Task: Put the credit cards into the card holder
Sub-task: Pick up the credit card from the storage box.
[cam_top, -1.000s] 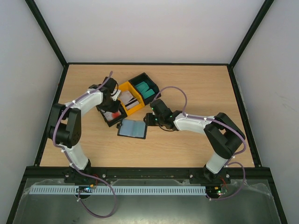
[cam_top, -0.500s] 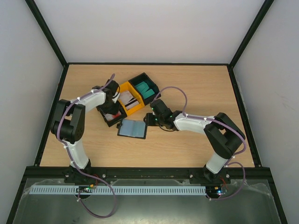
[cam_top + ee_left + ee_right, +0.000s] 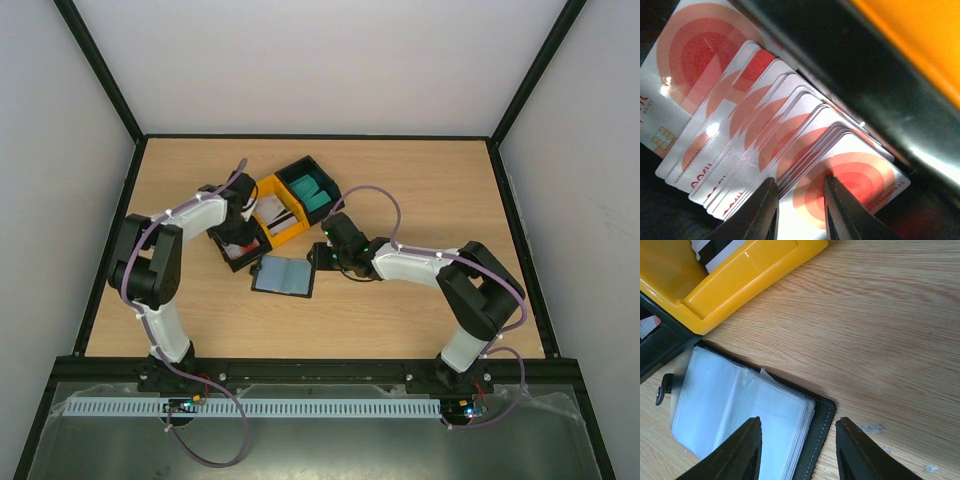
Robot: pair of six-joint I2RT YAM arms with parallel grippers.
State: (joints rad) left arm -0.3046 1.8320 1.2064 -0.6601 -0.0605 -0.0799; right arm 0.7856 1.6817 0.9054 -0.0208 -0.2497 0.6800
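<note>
Red-and-white credit cards (image 3: 740,125) lean fanned in a black bin (image 3: 228,252). My left gripper (image 3: 799,200) is down inside that bin, its jaws a narrow gap apart over the face of the front card (image 3: 860,185), with nothing pinched between them. The black card holder (image 3: 283,277) lies open on the table, its clear sleeves (image 3: 735,410) facing up. My right gripper (image 3: 799,440) stands open astride the holder's right edge, one finger over the sleeves and the other over the wood. Teal cards (image 3: 314,193) fill the far black bin.
A yellow bin (image 3: 281,213) holding white cards with a dark stripe sits between the two black bins, its corner (image 3: 740,280) close to the card holder. The bins stand in a diagonal row. Black frame rails edge the table.
My left arm has set the gripper a little deeper in the bin. The right arm and the card holder have not moved.
</note>
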